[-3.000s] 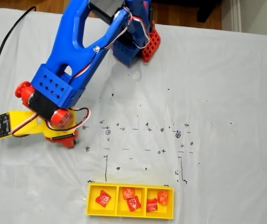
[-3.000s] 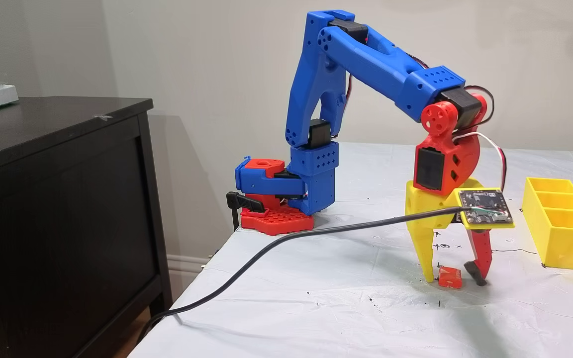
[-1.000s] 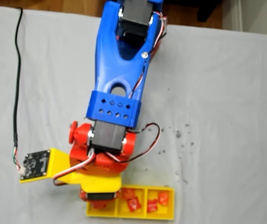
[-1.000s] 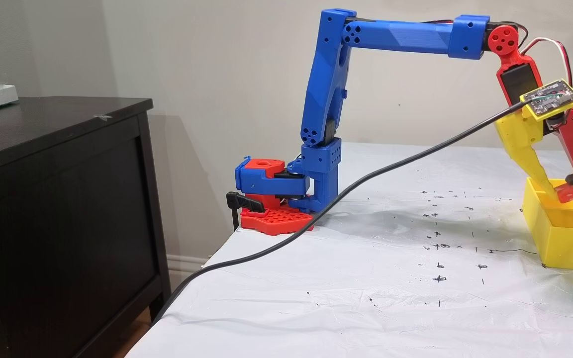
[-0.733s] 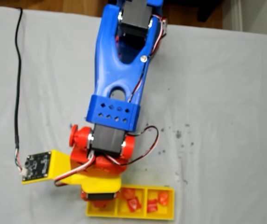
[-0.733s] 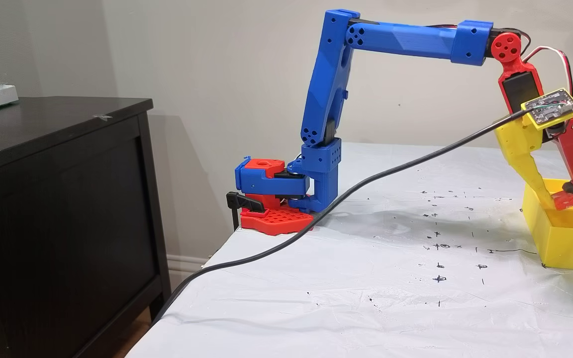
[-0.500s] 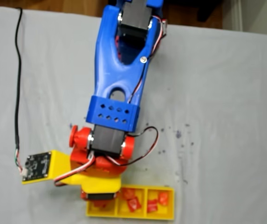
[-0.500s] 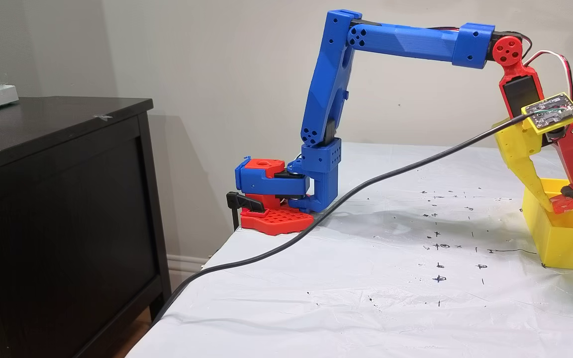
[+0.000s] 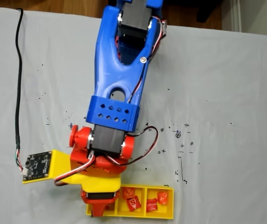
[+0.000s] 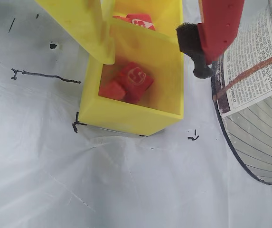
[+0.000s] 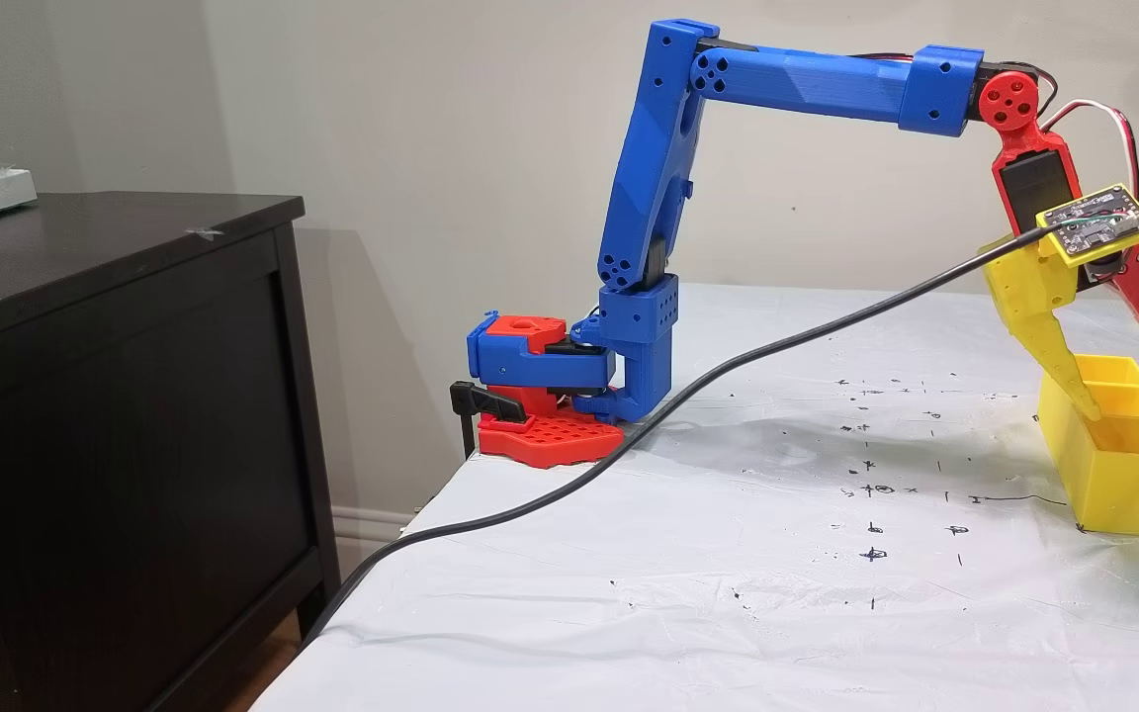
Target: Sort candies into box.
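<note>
The yellow box [image 11: 1123, 485] stands at the right end of the table in a fixed view, and by the bottom edge [image 9: 170, 217] in the fixed view from above. My gripper [image 11: 1136, 399] hangs open over its nearest end compartment, the yellow finger [image 10: 86, 28] inside the rim and the red finger [image 10: 216, 23] out past the side wall. Nothing is between them. Two red candies [image 10: 136, 78] lie in that compartment. Two candies [image 9: 132, 201] sit in the middle compartment and two candies [image 9: 157, 200] in the right one. My wrist [image 9: 100, 186] covers the left compartment from above.
A black cable [image 11: 629, 455] runs from my wrist across the white, pen-marked sheet and off the table's left edge. A round container with a printed label [image 10: 254, 95] stands close beside the box. A dark cabinet [image 11: 115, 396] is left of the table. The arm's base [image 11: 550, 396] sits at the back.
Three seconds ago the gripper stood around a candy on the sheet. It carried it to the box, lowered slightly, then opened; the candy now lies in the end compartment.
</note>
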`<action>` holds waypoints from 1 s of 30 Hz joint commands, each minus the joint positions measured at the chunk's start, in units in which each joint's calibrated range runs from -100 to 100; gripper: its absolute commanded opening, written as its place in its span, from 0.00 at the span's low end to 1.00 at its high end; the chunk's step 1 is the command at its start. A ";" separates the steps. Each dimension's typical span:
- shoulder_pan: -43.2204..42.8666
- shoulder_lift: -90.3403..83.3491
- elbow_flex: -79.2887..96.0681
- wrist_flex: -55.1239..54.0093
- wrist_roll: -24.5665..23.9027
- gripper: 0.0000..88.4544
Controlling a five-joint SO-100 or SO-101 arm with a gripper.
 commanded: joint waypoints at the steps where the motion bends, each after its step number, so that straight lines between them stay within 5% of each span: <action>1: -0.36 -2.44 -3.62 0.40 0.10 0.26; 9: -0.36 -7.44 -0.62 -0.09 -0.10 0.17; 12: -0.91 -13.89 5.21 -3.20 -0.05 0.03; 23: -3.99 -35.35 28.42 -11.14 -1.61 0.00; 30: -5.43 -54.00 56.10 -26.37 -2.44 0.00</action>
